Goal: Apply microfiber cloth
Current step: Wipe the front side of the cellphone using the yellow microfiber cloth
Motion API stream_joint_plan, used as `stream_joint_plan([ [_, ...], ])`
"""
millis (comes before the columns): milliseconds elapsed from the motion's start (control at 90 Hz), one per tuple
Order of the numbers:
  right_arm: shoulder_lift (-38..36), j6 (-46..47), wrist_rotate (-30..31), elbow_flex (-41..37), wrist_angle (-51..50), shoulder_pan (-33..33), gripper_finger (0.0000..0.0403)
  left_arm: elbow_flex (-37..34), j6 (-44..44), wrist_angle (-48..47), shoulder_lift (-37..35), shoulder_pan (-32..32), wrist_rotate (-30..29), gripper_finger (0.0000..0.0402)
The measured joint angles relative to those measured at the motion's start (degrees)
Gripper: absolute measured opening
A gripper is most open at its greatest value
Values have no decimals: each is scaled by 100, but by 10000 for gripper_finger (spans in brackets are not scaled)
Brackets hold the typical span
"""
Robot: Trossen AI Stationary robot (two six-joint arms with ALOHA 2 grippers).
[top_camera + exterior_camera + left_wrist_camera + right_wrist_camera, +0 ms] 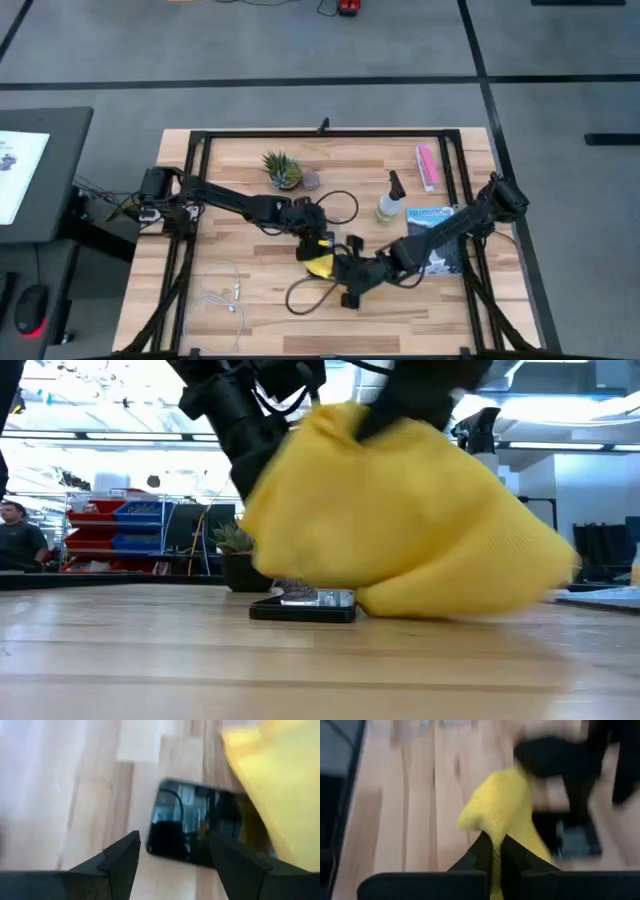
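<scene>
The yellow microfiber cloth [400, 510] hangs bunched over a black smartphone [303, 605] that lies flat at the table's middle. My right gripper [495, 840] is shut on the cloth and comes in from the table's right [347, 270]. My left gripper [172, 845] is open just above the phone's uncovered end [190, 827], its fingers standing apart on either side without plainly touching it. In the high view the left gripper [318, 238] sits just beyond the cloth [320, 264]. The cloth covers part of the phone. My right gripper pinches a bunched fold of the cloth [495, 857] between its two fingers; how many layers I cannot tell. The fingers slant down from the table's right. The cloth spreads out below them, and its lower bulge [440, 595] rests on the phone and the table.
At the back stand a small potted plant [282, 170], a spray bottle [388, 205] and a pink packet [427, 165]. A blue booklet [432, 228] lies under the right arm. A white cable [225, 290] lies toward the near edge.
</scene>
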Motion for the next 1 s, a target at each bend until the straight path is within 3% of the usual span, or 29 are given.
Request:
stream_joint_plan([
  [356,802,-442,-121,-7,294,-577,0,7,48,208,724,242,498,219],
  [533,1140,-425,-315,-9,578,-694,0,4,55,60,870,225,469,219],
  [767,1149,-404,-1523,-5,478,-653,0,-115,-8,116,870,234,472,219],
  [878,1139,-249,-1421,-7,-115,-554,0,-122,-7,56,872,240,594,219],
  [1000,1127,75,-714,0,-657,-507,0,-125,-3,34,874,192,678,219],
])
